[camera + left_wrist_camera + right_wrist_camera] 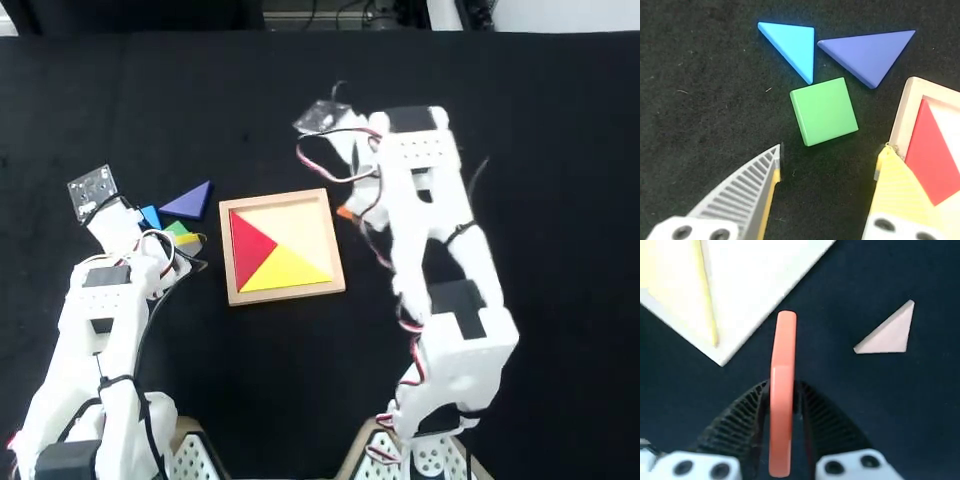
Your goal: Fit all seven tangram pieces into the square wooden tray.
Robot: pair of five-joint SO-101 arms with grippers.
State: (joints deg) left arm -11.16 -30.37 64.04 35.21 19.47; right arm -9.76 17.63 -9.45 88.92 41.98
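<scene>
At the lower left of the high view, our first worry is the left gripper (830, 162). Its fingers (755, 185) stand apart just short of the green square (824, 111), and the yellow one shows just beside the rim of the wooden tray (904, 107). We judge that closing or advancing from there could shove the tray and unsettle the red triangle (935, 155) and yellow triangle (285, 268) lying in it. It could also knock the light blue triangle (792, 45) or dark blue triangle (867, 52) next to the square.

At the tray's right edge, the right gripper (783, 390) is clamped on the orange piece (783, 350), held on edge. Released like that, it may land upright or catch on the rim. A pale triangle (890, 332) lies on the desk (560, 120) nearby.

The left arm stretches up from the lower left corner, wrist tipped down over the 3 loose pieces. The right arm rises from bottom centre and folds over, wrist pointing down beside the tray.
</scene>
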